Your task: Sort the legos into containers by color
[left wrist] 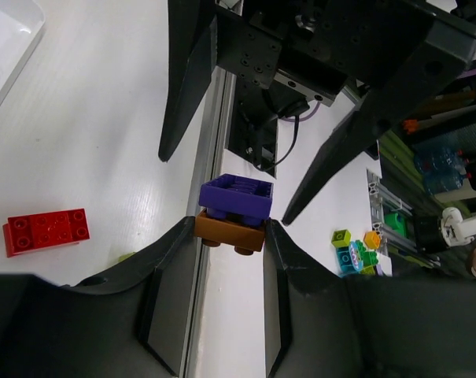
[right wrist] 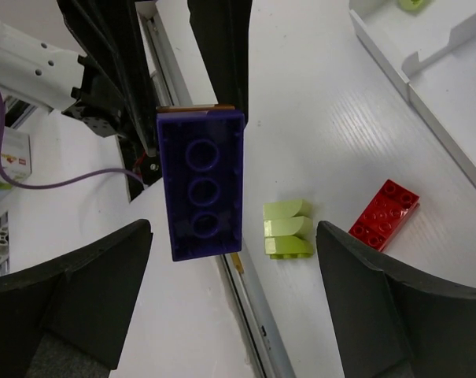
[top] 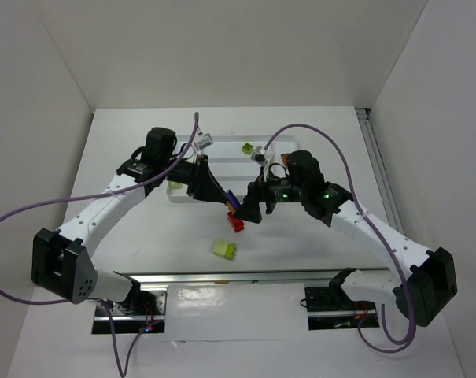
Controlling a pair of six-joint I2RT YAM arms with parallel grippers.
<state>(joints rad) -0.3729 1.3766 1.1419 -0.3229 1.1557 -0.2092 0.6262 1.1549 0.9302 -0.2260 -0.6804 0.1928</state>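
Observation:
My left gripper [top: 224, 198] is shut on a brown-orange brick [left wrist: 230, 233] that has a dark purple brick [left wrist: 236, 197] stuck on it, held above the table. My right gripper [top: 250, 211] is open and faces this stack; the purple brick [right wrist: 200, 183] hangs ahead of and between its wide-apart fingers [right wrist: 72, 276], not touched. A red brick [top: 238, 223] lies on the table just below the grippers. A pale yellow-green brick [top: 225, 250] lies nearer the front. The white tray [top: 222, 151] is behind, with a lime brick [top: 246, 147] in one compartment.
A metal rail [top: 245, 277] runs along the table's front edge by the arm bases. Purple cables loop over both arms. Several loose coloured bricks [left wrist: 354, 248] lie off the table in the left wrist view. White walls enclose the table.

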